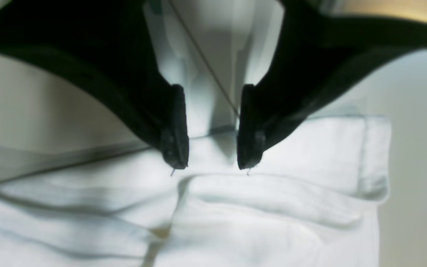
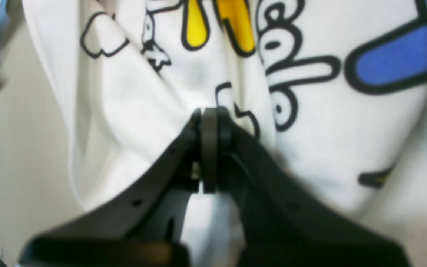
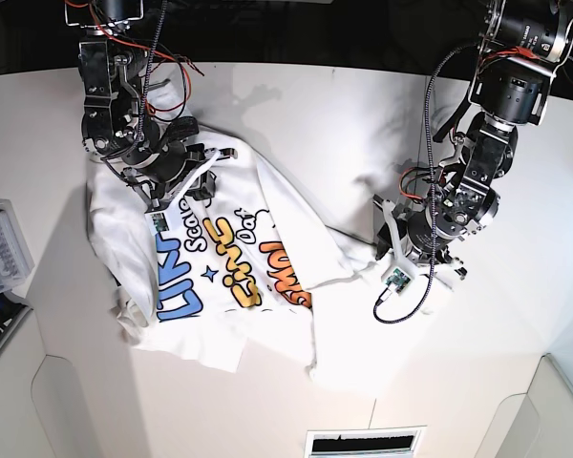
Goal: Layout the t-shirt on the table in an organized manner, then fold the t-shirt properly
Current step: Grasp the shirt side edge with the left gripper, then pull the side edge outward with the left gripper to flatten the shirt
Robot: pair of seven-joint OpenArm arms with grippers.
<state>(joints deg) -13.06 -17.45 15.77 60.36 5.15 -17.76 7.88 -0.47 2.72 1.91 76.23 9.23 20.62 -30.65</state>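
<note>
The white t-shirt (image 3: 239,277) lay rumpled, its cartoon print facing up beyond the right gripper (image 2: 209,115) clenched on a pinch of cloth, its plain hem below the spread left gripper (image 1: 212,163).

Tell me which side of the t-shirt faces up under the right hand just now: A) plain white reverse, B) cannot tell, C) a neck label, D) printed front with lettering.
D: in the right wrist view the right hand, shut, sits against the t-shirt with blue and yellow lettering showing.
</note>
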